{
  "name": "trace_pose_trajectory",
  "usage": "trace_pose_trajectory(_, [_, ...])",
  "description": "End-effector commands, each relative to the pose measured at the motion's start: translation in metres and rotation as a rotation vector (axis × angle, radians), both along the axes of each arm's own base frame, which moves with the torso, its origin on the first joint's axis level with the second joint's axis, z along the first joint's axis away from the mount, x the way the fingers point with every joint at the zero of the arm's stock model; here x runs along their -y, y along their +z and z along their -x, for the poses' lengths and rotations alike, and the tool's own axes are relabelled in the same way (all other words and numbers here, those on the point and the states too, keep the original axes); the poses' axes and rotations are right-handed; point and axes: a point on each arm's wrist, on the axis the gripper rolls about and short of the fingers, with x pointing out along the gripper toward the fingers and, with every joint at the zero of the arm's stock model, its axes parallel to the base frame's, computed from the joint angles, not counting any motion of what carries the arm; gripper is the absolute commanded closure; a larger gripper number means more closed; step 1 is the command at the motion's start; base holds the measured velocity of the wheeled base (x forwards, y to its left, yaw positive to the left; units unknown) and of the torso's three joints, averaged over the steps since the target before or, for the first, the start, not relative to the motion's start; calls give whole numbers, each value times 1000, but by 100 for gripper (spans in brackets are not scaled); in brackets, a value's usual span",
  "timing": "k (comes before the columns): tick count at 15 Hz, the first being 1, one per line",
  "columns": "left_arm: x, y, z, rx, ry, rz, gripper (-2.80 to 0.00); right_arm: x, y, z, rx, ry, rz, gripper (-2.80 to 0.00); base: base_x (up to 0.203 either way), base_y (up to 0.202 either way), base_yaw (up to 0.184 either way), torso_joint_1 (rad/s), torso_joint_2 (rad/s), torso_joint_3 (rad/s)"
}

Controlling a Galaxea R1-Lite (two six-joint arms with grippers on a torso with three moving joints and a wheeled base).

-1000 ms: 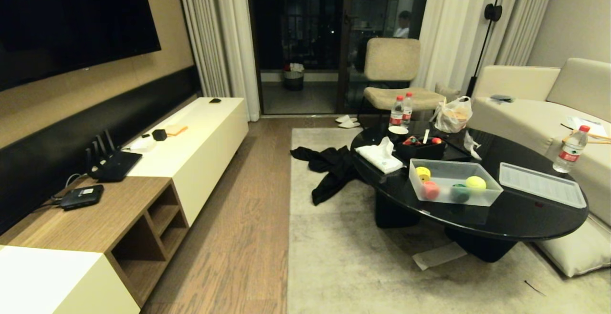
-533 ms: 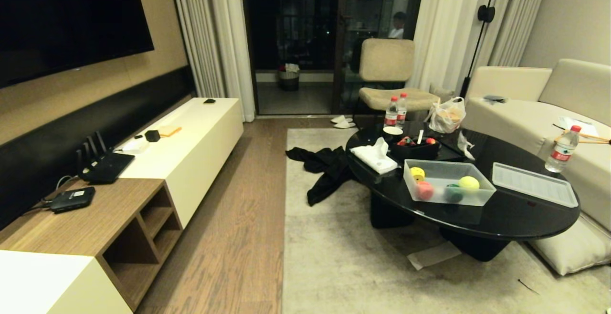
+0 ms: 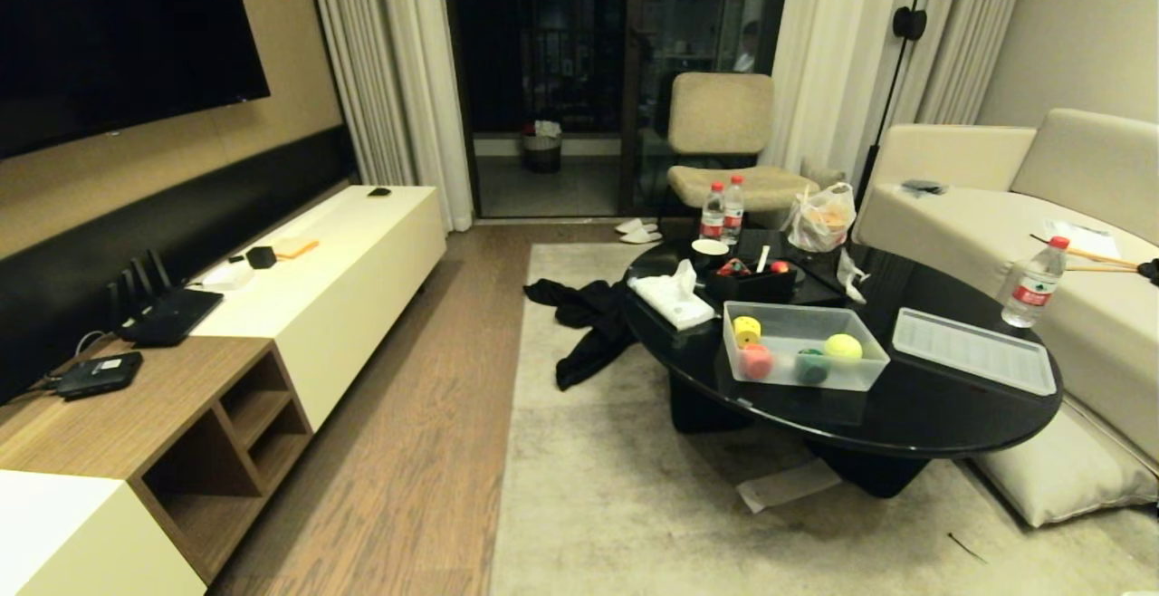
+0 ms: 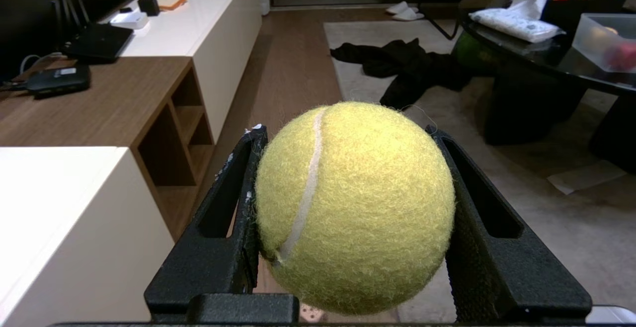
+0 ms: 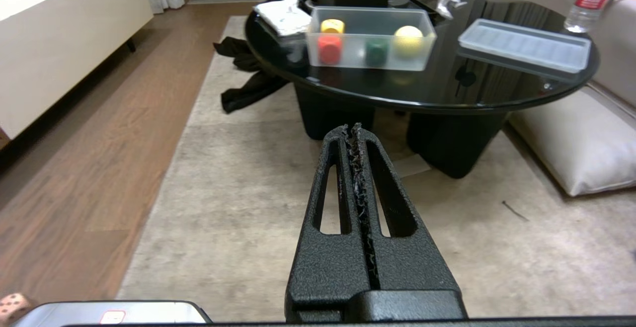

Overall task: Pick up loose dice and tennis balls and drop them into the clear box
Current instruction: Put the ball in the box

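Whole view shifted left; table nearer centre.

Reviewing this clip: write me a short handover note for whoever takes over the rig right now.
Left gripper: shut on a tennis ball, carried clear of the floor.
Right gripper: shut, empty.
Clear box: open on the black table, lid lying beside it; one tennis ball and coloured pieces already inside.
A tan dice lies on the floor beside the robot's base.
Left: reach the table, drop the held ball into the box, then fetch the dice.
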Motion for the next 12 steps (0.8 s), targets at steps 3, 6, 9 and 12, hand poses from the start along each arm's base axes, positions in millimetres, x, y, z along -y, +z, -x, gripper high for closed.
trace_pose_trajectory(3, [0, 0, 0, -3, 1, 0, 0, 0, 0, 0, -2, 0, 0, 0, 0, -160, -11, 0, 4, 2])
trace_pose_trajectory(6, [0, 0, 0, -3, 0, 0, 0, 0, 0, 0, -2, 0, 0, 0, 0, -204, 11, 3, 4, -1])
trace_pose_trajectory(9, [0, 0, 0, -3, 0, 0, 0, 0, 0, 0, -2, 1, 0, 0, 0, -108, 7, 2, 4, 2])
trace_pose_trajectory(12, [0, 0, 0, -3, 0, 0, 0, 0, 0, 0, -2, 0, 0, 0, 0, 0, 0, 0, 0, 0])
